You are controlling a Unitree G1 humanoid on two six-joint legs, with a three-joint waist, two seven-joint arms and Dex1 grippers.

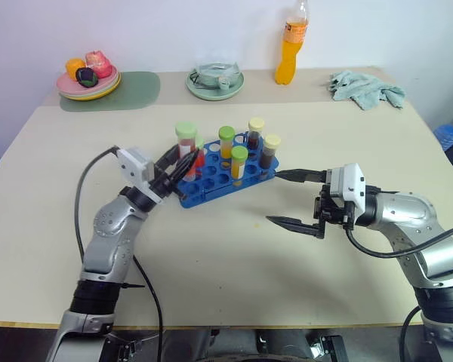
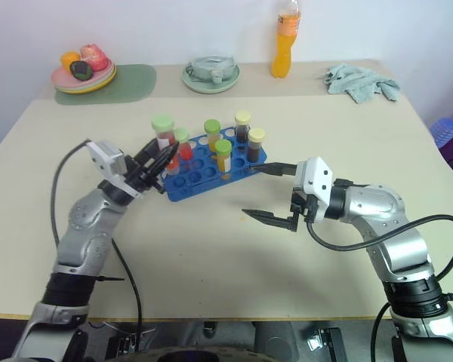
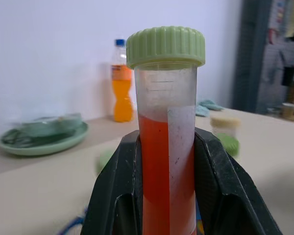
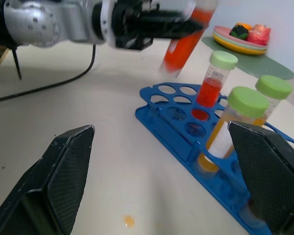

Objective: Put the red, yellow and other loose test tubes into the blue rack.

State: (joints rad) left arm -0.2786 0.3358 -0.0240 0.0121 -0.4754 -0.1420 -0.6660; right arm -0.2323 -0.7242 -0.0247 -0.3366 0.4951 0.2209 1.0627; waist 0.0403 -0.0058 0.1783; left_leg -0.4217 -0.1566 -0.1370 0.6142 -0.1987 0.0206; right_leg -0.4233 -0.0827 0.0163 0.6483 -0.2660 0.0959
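Head view: orange soda bottle, green plate, teal rag behind blue rack.

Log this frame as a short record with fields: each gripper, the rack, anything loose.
left gripper: shut on red tube, green cap, held above the near left end of the blue rack
right gripper: open, holding nothing, beside the rack's right end
tubes in rack: five standing, caps green or yellow
loose tubes on table: none seen
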